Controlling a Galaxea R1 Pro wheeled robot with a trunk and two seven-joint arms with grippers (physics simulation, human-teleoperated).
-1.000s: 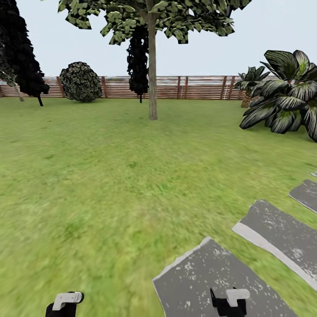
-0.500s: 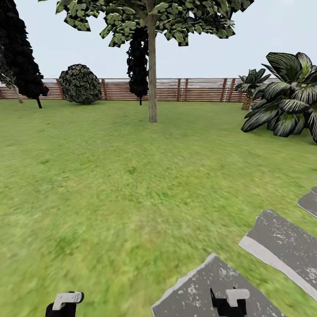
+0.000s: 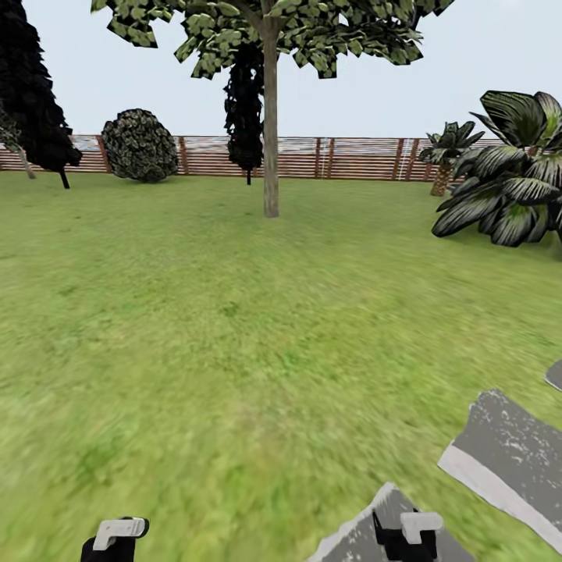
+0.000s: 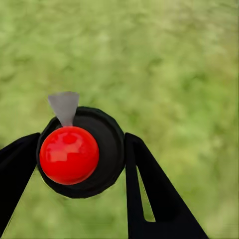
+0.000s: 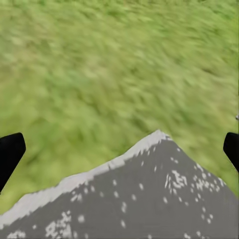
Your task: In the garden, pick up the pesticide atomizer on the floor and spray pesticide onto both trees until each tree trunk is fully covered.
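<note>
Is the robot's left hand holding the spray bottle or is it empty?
Holding it: the left hand's black fingers sit either side of the pesticide atomizer, above grass.

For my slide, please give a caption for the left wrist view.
Left gripper fingers holding the red-topped spray bottle above grass.

Green lawn (image 3: 195, 328), slatted wooden fence (image 3: 351, 156), grey stepping slabs (image 3: 511, 453), pale sky (image 3: 468, 62)

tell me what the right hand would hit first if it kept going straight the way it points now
Most likely the grey stepping slab below it. In the wrist view the right hand, open and empty, looks down at the slab's pale corner with grass beyond. Nothing stands between, though how far the slab lies is unclear.
</note>
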